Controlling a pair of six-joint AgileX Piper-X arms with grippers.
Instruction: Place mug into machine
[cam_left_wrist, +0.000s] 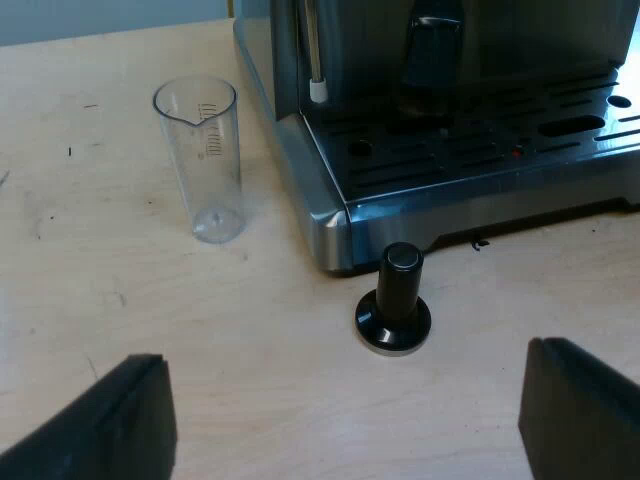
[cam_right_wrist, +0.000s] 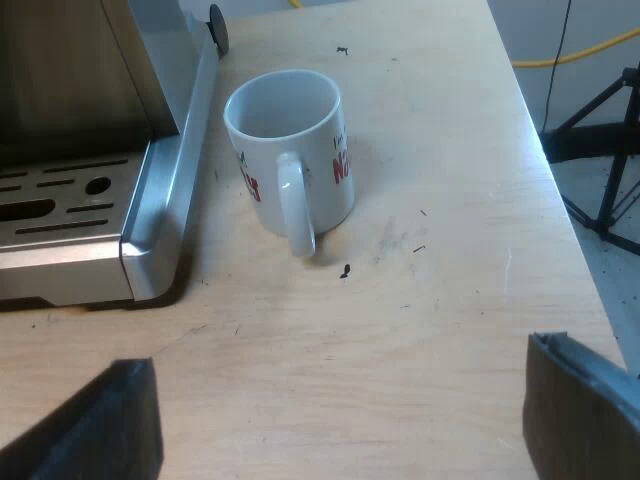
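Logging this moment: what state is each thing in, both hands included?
mug: upright, empty, on the table beside the espresso machine, not yet in it.
measuring glass: upright, empty, on the table.
tamper: upright on the table by the machine's corner.
left hand: open, above the table near the tamper.
right hand: open, facing the mug.

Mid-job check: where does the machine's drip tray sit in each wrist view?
Left wrist view: the drip tray lies just beyond the black-knob tamper.
Right wrist view: the drip tray lies beside the mug, which stands on the table.
Shared landmark: the pale wooden table under everything.
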